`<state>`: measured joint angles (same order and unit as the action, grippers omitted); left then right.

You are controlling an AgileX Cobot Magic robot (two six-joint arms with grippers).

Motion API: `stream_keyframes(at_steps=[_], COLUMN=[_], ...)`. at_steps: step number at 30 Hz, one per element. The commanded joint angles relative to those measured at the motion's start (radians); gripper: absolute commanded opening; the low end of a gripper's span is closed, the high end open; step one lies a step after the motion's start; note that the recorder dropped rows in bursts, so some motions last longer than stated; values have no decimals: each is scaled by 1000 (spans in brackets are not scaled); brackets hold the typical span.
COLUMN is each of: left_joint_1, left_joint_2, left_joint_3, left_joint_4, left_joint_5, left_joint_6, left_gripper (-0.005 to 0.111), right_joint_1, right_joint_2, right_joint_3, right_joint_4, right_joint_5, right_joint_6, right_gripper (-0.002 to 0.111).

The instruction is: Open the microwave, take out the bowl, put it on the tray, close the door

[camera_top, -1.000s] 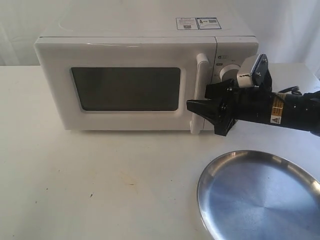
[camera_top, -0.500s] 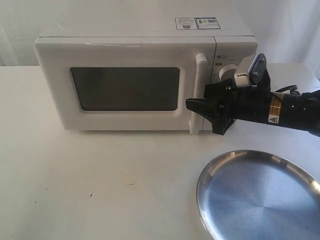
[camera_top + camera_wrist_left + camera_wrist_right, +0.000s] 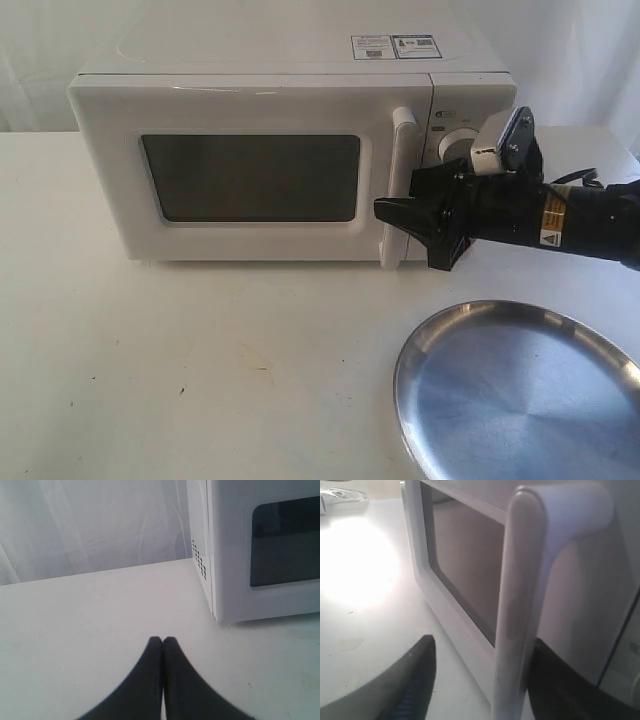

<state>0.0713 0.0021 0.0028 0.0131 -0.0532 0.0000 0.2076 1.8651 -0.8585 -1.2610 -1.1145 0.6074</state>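
Note:
The white microwave (image 3: 270, 160) stands at the back of the table with its door (image 3: 250, 240) closed. My right gripper (image 3: 395, 203) is open and straddles the vertical white bar handle (image 3: 398, 180). In the right wrist view the handle (image 3: 520, 605) stands between the two dark fingers (image 3: 417, 680), closer to one of them. The silver tray (image 3: 520, 395) lies at the front right, with nothing on it. Behind the dark window (image 3: 250, 178) the bowl is hidden. My left gripper (image 3: 162, 640) is shut on nothing, well above the table beside the microwave's side wall (image 3: 199, 540).
The right arm (image 3: 580, 220) reaches in from the right edge, above the tray's far rim. A white curtain (image 3: 90, 525) hangs behind the table. One knob sits on the control panel (image 3: 455, 125), partly hidden by the wrist.

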Motion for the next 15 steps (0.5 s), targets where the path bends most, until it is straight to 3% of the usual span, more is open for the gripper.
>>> stream_keyframes(at_steps=[1,15], left_joint_1=[-2,-2], left_joint_2=[-2,-2], left_joint_3=[-3,-3], left_joint_4=[-6,-6], left_joint_5=[1,1], left_joint_6=[0,0], left_gripper=[0,0], right_joint_1=[-41,-64], right_joint_2=[-55,-75], right_joint_3=[35,59], right_joint_4=[-86,-51], right_joint_5=[-66,-11], right_joint_6=[-2,28], right_gripper=[0,0])
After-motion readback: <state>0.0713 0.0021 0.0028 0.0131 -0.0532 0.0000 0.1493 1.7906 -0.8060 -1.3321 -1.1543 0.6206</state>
